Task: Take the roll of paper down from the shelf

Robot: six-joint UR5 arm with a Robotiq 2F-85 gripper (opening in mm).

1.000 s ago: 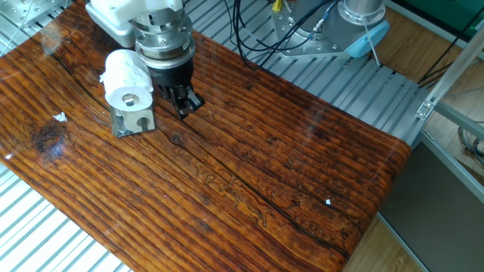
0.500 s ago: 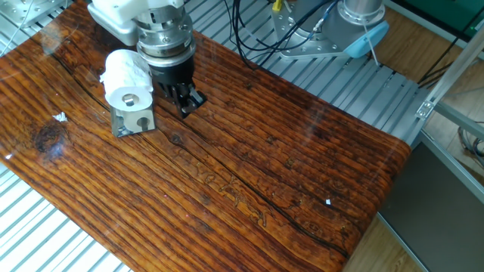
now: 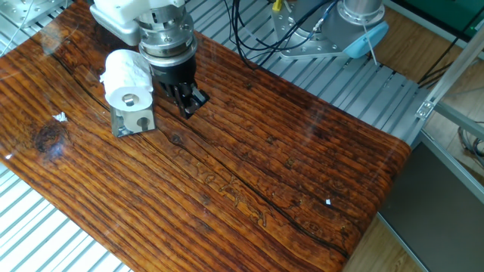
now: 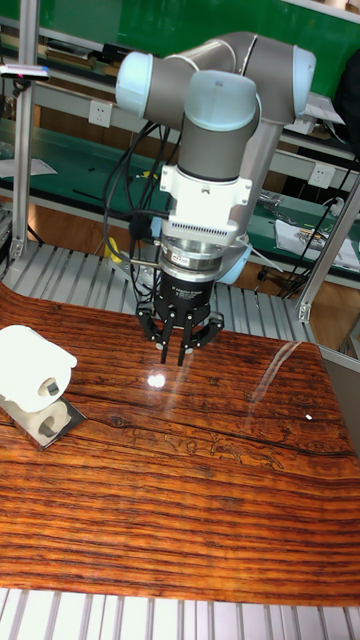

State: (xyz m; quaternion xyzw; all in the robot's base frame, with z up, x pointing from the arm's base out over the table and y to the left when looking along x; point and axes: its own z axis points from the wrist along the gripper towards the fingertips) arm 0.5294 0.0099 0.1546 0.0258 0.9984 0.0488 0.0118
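The roll of paper (image 3: pixel 125 79) is white and lies on its side on top of the shelf (image 3: pixel 136 121), a small shiny metal stand that mirrors the roll's end and its hole, at the table's left. In the tall fixed view the roll of paper (image 4: pixel 30 362) rests on the shelf (image 4: pixel 45 420) at the far left. My gripper (image 3: pixel 192 104) points down just right of the roll, apart from it, a little above the wood. Its fingers are partly open with nothing between them, as also shown for the gripper (image 4: pixel 173 355) in the tall view.
The wooden tabletop (image 3: pixel 249 174) ends at a rounded edge on the right. Black cables (image 3: pixel 249 38) and the arm's base (image 3: pixel 355 23) stand at the back on the ribbed metal deck. Small white specks (image 3: pixel 60 117) lie on the wood.
The gripper has drifted slightly to the right, away from the roll. The roll and shelf have not moved.
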